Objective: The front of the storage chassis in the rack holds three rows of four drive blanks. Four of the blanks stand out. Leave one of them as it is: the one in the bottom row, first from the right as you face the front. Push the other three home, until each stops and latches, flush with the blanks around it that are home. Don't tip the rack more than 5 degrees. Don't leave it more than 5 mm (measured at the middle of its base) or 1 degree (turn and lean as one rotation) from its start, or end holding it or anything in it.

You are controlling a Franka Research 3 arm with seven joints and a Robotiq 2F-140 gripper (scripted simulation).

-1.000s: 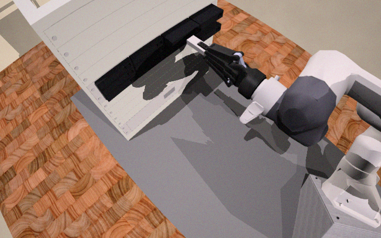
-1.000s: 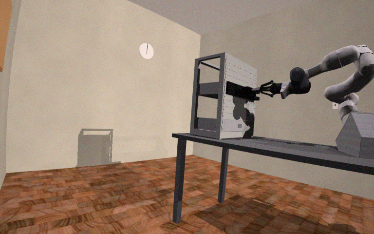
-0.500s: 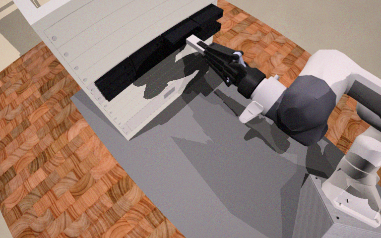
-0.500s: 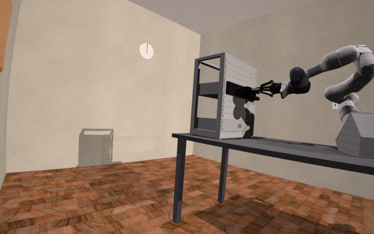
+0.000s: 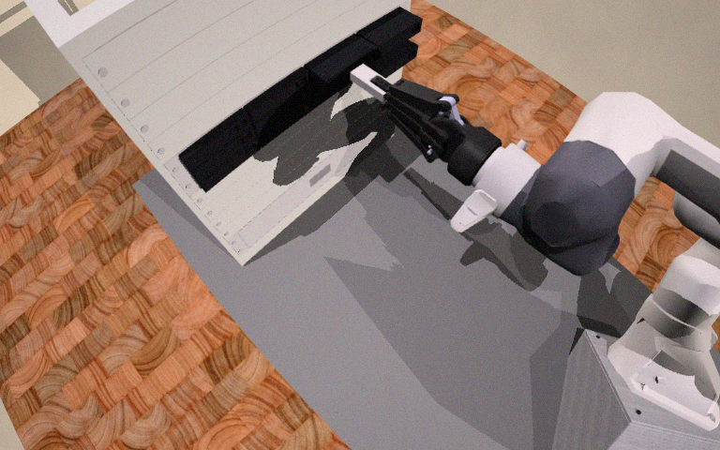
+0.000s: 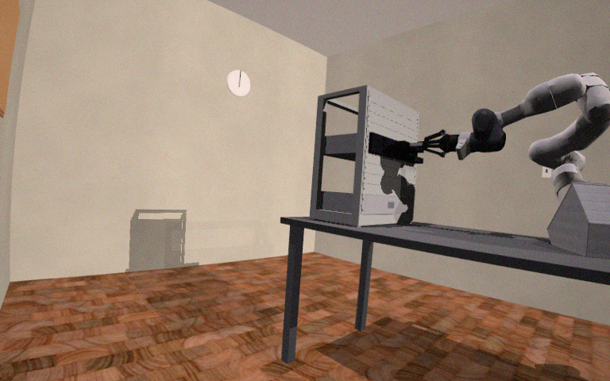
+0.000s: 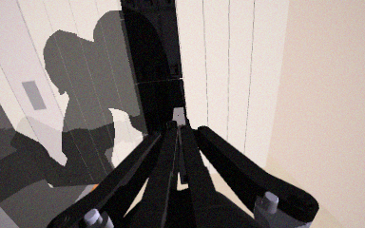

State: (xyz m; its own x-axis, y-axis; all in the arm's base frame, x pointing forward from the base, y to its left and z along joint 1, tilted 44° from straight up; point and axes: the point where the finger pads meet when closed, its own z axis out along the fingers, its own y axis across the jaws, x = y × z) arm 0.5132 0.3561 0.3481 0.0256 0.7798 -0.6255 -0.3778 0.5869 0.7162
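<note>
The band of black drive blanks (image 5: pixel 276 109) crosses the front of the pale rack (image 6: pixel 387 134) on the table (image 6: pixel 449 244). At its right end some blanks (image 5: pixel 390 31) jut out. The gripper (image 5: pixel 378 82), jaws closed on nothing, has its tip at a blank there. Which row it meets I cannot tell: it could push the bottom right one. A hard or off-centre shove could also slide or tilt the rack.

Grey table (image 6: pixel 449 244) carries the rack (image 6: pixel 360 152) ahead of the closed jaws, arm pedestal (image 6: pixel 580 225) behind them
</note>
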